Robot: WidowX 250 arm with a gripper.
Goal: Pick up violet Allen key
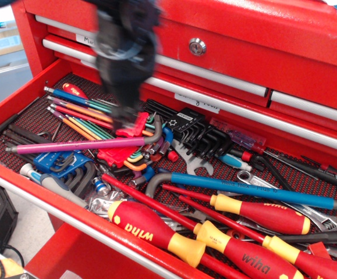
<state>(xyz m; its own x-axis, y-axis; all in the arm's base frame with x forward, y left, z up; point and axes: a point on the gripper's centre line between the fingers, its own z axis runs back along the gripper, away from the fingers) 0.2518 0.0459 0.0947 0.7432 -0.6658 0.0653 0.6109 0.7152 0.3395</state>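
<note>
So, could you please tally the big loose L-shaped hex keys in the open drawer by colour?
magenta-violet L-shaped hex key with a grey metal bend: 1
thicker blue L-shaped hex key: 1
Total: 2

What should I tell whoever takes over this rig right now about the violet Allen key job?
Tool: motion-blurred above the drawer's left side, carrying nothing visible; open or shut cannot be told.
Violet Allen key: lying flat in the open red drawer, grey bent end by the red key holder, tip pointing left.
Done: tool brought over the key area.
Left: descend onto the violet shaft, close, lift it.
</note>
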